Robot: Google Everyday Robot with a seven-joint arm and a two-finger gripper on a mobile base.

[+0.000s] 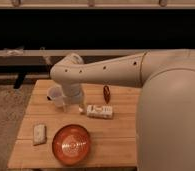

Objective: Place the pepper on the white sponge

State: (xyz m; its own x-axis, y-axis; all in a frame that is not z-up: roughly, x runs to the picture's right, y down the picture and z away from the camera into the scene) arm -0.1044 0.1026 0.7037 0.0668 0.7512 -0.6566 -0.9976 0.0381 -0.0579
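Observation:
The pepper (pixel 106 93), slim and dark red, lies on the wooden table (pixel 116 135) toward its back right. On the front left of the table rests the small off-white sponge (pixel 39 133). My gripper (pixel 71 106) hangs fingers-down over the back middle of the table, left of the pepper and well behind and to the right of the sponge. Its jaws stand open with nothing between them. The pale arm reaches in from the right.
A round orange bowl (pixel 72 144) stands at the table's front, right of the sponge. A long white box with dark and red markings (pixel 100 111) lies just right of the gripper, in front of the pepper. Beige carpet lies to the left of the table.

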